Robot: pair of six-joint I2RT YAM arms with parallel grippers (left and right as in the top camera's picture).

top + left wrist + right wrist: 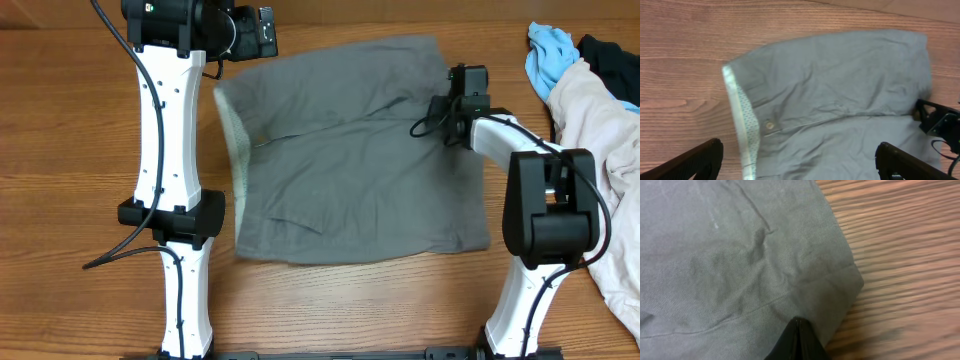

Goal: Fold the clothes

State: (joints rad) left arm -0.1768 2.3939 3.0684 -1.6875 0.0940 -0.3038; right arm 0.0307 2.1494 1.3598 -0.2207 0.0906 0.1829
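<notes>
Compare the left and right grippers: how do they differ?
The left gripper is wide open; the right gripper is shut. The left hangs above the waistband of the shorts; the right's tip sits low at a hem corner. Both are over the shorts; only the right holds cloth.

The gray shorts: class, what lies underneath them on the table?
Only the wooden table shows around the gray shorts; they lie flat on it. Anything beneath the cloth is covered.
</notes>
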